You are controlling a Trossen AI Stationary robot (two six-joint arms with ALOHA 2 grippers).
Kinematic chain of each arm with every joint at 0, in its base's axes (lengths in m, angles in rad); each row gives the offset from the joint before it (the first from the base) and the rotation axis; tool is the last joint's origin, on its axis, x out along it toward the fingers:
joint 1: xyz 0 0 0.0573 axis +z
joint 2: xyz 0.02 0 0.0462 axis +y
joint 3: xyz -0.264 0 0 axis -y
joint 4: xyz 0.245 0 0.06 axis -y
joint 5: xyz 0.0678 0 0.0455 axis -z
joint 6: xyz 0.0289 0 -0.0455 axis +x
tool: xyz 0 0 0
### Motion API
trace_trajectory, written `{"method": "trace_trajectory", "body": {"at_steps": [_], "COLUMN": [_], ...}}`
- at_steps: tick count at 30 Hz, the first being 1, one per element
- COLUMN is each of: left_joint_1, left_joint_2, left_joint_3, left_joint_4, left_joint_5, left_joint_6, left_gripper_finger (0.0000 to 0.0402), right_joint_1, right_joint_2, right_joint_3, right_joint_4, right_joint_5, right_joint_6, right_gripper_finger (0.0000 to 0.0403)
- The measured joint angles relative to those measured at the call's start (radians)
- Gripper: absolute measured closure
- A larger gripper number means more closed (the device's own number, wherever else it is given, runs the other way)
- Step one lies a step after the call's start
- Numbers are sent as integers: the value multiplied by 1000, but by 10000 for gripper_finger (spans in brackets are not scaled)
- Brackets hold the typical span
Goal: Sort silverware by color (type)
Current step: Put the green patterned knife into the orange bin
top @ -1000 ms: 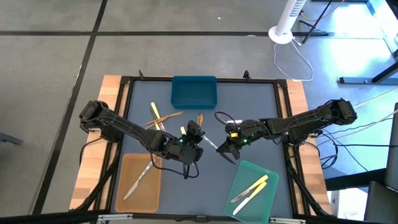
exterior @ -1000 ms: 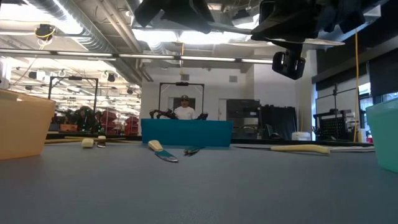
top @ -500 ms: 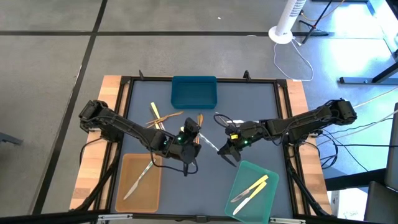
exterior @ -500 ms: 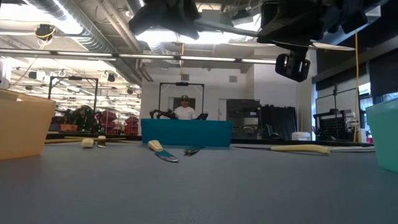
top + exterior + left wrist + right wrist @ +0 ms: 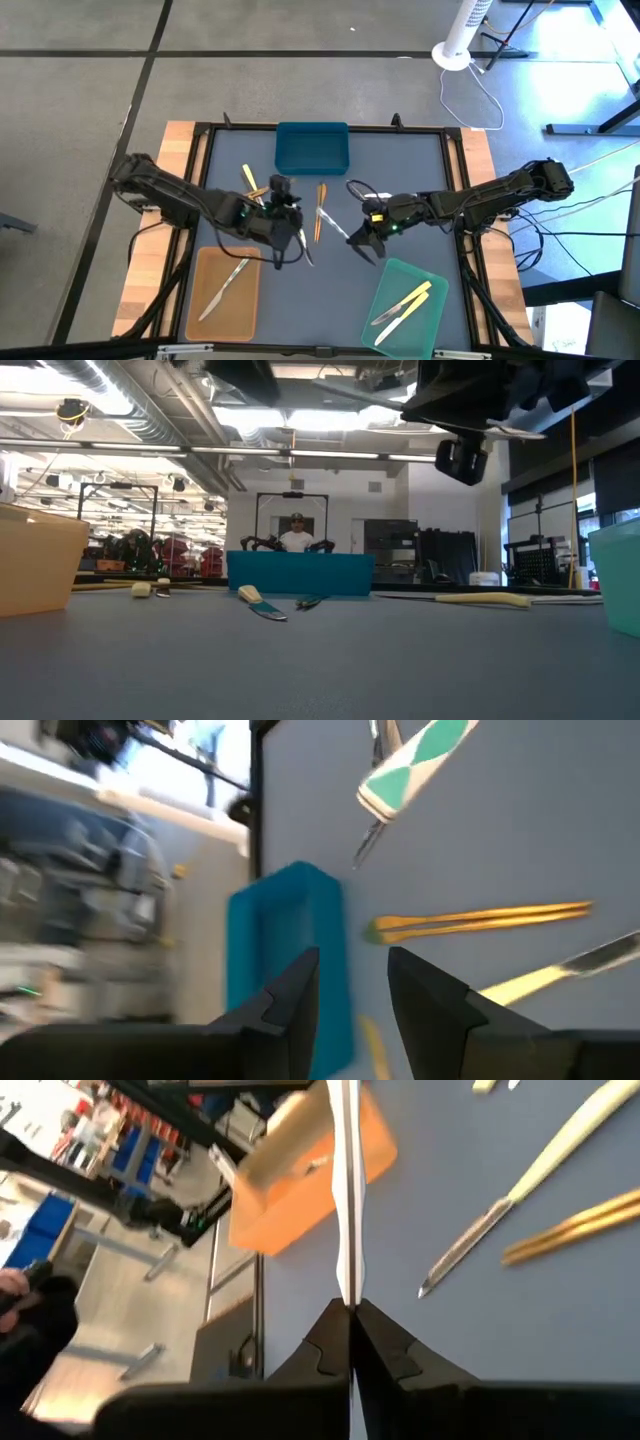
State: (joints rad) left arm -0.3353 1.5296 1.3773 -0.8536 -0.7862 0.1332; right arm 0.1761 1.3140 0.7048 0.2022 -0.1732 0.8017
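Note:
In the high view my right gripper (image 5: 357,240) hovers right of the table's middle, shut on a silvery utensil (image 5: 336,224). My left gripper (image 5: 279,190) is open above the table left of the middle, touching nothing; its wrist view (image 5: 352,995) looks past an orange utensil (image 5: 480,920) to the blue tray (image 5: 290,960). That orange utensil (image 5: 319,215) lies flat between the grippers, and a thin silvery blade (image 5: 304,248) lies beside it. Pale yellow and brown utensils (image 5: 254,185) lie crossed near the left gripper. Both grippers show only at the low view's top edge. My right gripper pinches the silvery utensil by one end (image 5: 348,1285) between its two shut fingers. The utensil runs on forward in line with the fingers, toward the table's left and far side. It is lifted clear of the table and lies roughly level.
The tan tray (image 5: 200,262) at the near left holds one silvery utensil (image 5: 225,287). The green tray (image 5: 385,278) at the near right holds two pale yellow utensils (image 5: 404,303). The blue tray (image 5: 312,148) stands at the far edge. A person stands in the room beyond.
My left gripper has moved toward the table's left and slightly toward the far edge, away from the right gripper. This has uncovered the orange utensil and the silvery blade near the middle. My right gripper has kept its hold and its place.

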Motion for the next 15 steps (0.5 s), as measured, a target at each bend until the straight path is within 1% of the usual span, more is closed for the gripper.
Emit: {"method": "trace_trajectory", "body": {"at_steps": [4, 7, 11, 15], "left_joint_1": [8, 8, -5, -9], "left_joint_2": [-49, -66, -57, -42], "left_joint_3": [0, 0, -1, -4], "left_joint_4": [-56, -42, 26, 117], "left_joint_5": [121, 203, 228, 229], "left_joint_6": [-187, -271, -313, -309], "left_gripper_finger": [286, 286, 286, 286], "right_joint_1": [0, 0, 0, 0], "right_joint_2": [0, 0, 0, 0], "right_joint_3": [0, 0, 0, 0], "right_joint_4": [46, 88, 145, 186], "right_joint_5": [55, 109, 181, 214], "right_joint_6": [-50, -92, -160, -208], "right_gripper_finger": [403, 403, 403, 403]}}
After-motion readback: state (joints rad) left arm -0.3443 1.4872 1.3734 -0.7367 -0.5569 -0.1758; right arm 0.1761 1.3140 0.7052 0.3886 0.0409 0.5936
